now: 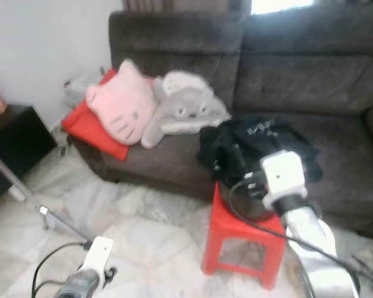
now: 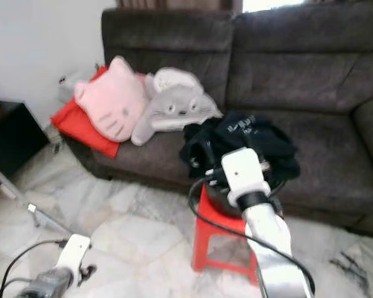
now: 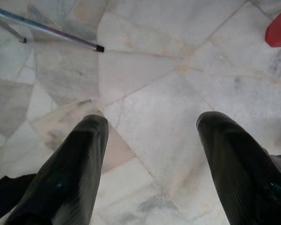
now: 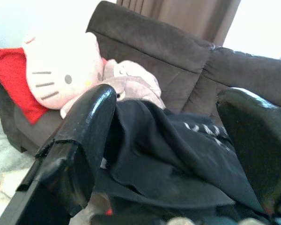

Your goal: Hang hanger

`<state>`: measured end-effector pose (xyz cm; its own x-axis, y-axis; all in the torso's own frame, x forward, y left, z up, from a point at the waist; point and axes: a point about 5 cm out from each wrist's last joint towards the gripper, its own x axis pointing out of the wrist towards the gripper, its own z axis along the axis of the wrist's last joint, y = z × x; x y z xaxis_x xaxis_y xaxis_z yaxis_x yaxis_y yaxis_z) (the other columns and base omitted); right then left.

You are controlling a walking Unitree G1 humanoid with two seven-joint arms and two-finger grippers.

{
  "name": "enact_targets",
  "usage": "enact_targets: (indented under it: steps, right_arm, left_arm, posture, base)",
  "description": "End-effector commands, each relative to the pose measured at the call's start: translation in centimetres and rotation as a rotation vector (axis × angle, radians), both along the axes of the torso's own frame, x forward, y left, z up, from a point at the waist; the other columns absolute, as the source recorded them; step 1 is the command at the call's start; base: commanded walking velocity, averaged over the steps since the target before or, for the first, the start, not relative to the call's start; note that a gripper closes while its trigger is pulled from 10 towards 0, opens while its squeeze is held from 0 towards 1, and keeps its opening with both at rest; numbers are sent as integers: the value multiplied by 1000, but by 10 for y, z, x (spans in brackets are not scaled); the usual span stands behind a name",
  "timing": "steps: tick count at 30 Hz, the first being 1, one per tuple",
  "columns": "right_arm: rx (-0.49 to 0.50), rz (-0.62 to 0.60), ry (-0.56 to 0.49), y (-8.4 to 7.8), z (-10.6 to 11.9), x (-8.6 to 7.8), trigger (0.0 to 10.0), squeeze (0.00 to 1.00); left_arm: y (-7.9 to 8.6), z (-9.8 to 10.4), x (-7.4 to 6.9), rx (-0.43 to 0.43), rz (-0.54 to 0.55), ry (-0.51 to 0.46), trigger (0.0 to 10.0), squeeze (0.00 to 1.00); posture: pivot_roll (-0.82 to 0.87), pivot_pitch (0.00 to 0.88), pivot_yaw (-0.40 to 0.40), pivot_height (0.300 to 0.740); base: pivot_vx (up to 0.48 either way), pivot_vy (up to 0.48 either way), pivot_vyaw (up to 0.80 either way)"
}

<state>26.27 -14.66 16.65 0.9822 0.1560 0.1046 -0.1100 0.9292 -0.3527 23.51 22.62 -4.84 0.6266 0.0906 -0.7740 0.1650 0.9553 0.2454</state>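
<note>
Black crumpled cloth garment (image 1: 255,139) on our red plastic stool (image 1: 239,233).
Both hands spread wide: right hand (image 4: 178,154) at garment, left hand (image 3: 152,164) over marble floor (image 3: 150,70).

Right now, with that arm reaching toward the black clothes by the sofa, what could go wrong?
1. The open right claw is at the loose black garment; it may pinch only a fold, which could slip out.
2. The garment partly rests over a bowl on the small red stool; a pull might drag the bowl or tip the stool.
3. No hanger can be made out, so it might be grabbing blind.
</note>
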Motion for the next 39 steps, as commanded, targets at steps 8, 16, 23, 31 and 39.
enact_targets:
  steps: [8, 16, 23, 31, 39]
  right_arm:
    - [-42, -112, 13, -21, 2, 10, 10000, 0]
    - [-290, -162, 134, -39, -15, 22, 10000, 0]
    - [-295, -58, 171, -38, -14, 37, 10000, 0]
    - [-249, 86, 209, -25, -16, 52, 10000, 0]
    - [-223, 187, 203, -12, -14, 59, 10000, 0]
  left_arm:
    - [1, 7, 9, -3, -6, -35, 10000, 0]
    - [0, 7, 10, -4, -11, -31, 10000, 0]
    - [1, 8, 11, -6, -10, -30, 10000, 0]
    - [1, 9, 12, -5, -8, -32, 10000, 0]
    - [1, 9, 12, -4, -7, -33, 10000, 0]
  posture:
    - [-215, 4, 80, 740]
    - [-219, 12, 89, 740]
    - [-222, 18, 95, 740]
    - [-212, 21, 100, 740]
    - [-204, 24, 103, 740]
  base:
    - [0, 0, 0]
    - [0, 0, 0]
    - [0, 0, 0]
    - [0, 0, 0]
    - [0, 0, 0]
